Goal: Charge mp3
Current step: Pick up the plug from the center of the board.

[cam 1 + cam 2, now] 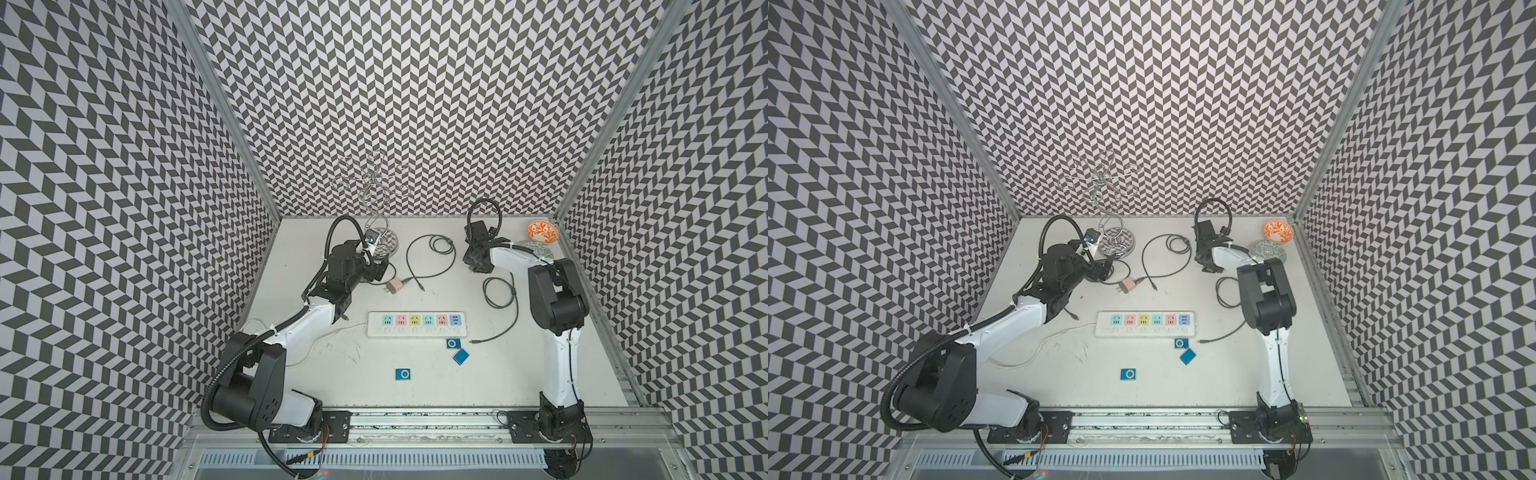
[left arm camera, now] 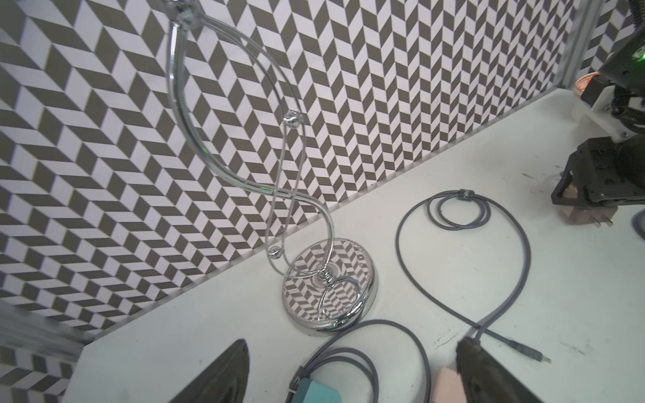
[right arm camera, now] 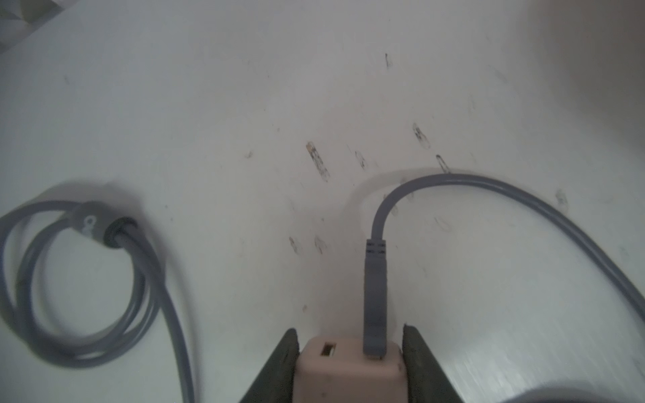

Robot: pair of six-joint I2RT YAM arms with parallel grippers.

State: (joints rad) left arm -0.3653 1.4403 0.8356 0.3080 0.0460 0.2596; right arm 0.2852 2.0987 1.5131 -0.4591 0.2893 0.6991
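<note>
right gripper [image 3: 349, 335] is clamped on a pale pink plastic wall charger [image 3: 349, 370], a finger pressed to each side, with a grey usb cable [image 3: 453, 179] plugged into the charger. that's at the far end of the table, well apart from the white power strip with pastel sockets [image 1: 417, 325]. left gripper [image 2: 354, 345] hangs wide open with nothing in it, high over a second pink charger [image 1: 395, 286] and a teal charger [image 2: 321, 390].

the three small blue square mp3 players lie flat on the table: one mp3 player [image 1: 452, 343] just in front of the strip, another just beside it, the third nearer the front edge. a free cable plug [image 1: 473, 341] lies near them, touching none.

early going, by my read. a charger is grabbed, but every socket looks empty and no player is connected. left to do: seat the charger in the strip and get the plug into a player.

the white tabletop [image 1: 365, 386] is scuffed with dark marks. grey-and-white chevron walls [image 1: 415, 104] close three sides. a chrome wire stand [image 1: 382, 243] sits by the back wall, with an orange patterned bowl [image 1: 542, 230] and a green patterned dish [image 1: 538, 249] in the far right corner.
</note>
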